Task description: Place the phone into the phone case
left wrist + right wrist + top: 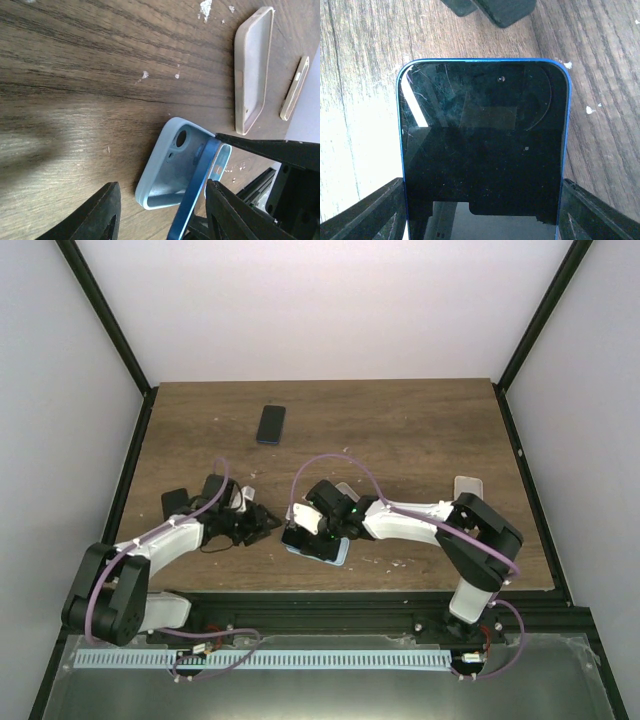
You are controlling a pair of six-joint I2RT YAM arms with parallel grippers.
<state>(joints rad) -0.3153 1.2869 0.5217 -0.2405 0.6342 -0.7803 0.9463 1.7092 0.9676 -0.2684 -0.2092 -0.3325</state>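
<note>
Right gripper [482, 212] pinches the blue-rimmed black phone [482, 140] across its width, tilted over the pale-blue soft case [162, 172]; left gripper [165, 207] gapes beside it.

Phone [482, 150]: blue frame, black glass screen with smudges and scratches. It is clamped across its width by the right gripper [482, 212] and held tilted on edge above the case.

Case [165, 175]: light blue, lying flat on the table with its open side up and the camera cutout visible. The phone's edge is held across the case, not seated.
</note>
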